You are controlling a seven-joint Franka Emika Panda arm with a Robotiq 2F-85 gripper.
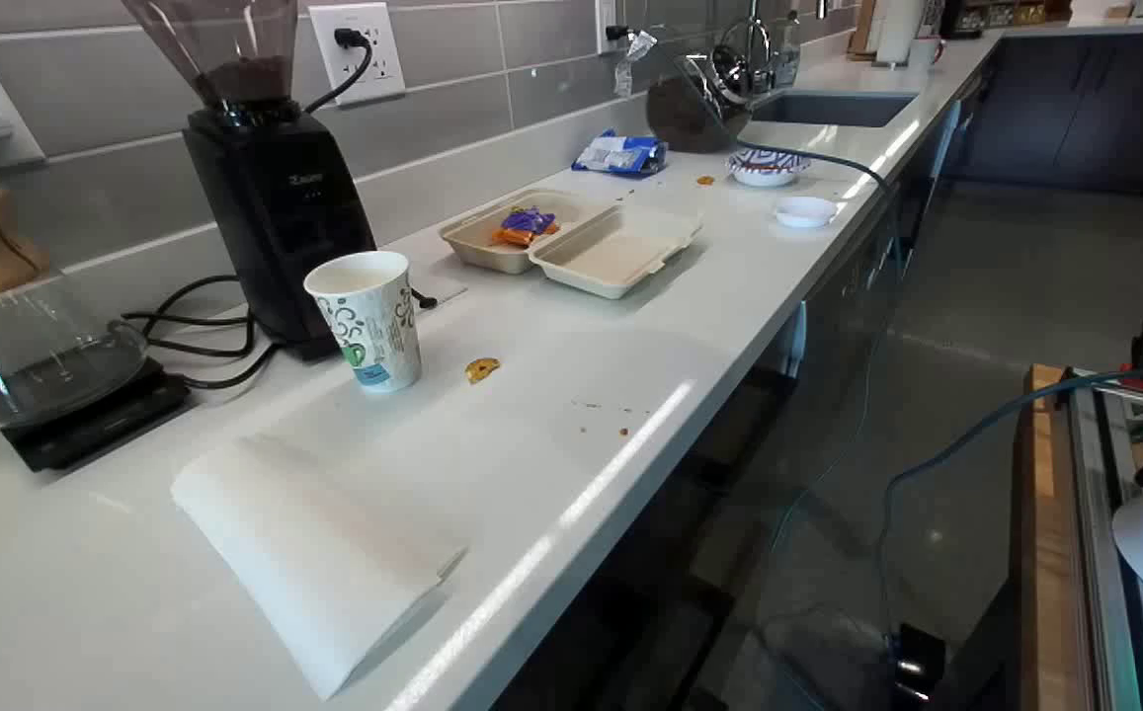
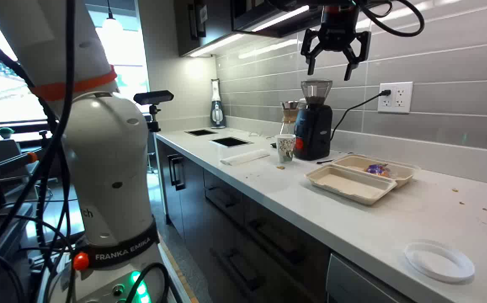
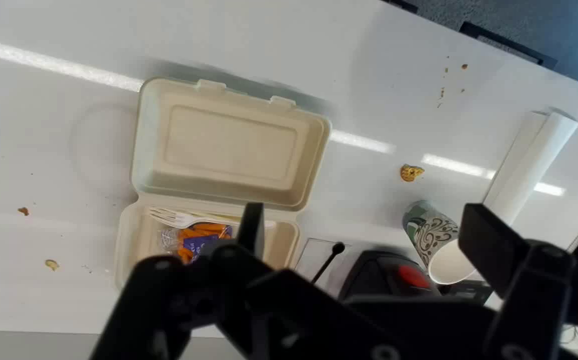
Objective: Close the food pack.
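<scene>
I'm over the kitchen counter: the food pack gapes, lid laid out presumably for access, below my claw! It hangs spread wide, gripping nothing (free to push, I'd say). Lower, inside the food pack: a packet.

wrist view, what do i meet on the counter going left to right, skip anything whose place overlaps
Left-hand crumbs → open takeout box → paper cup → folded white sheet.
</scene>
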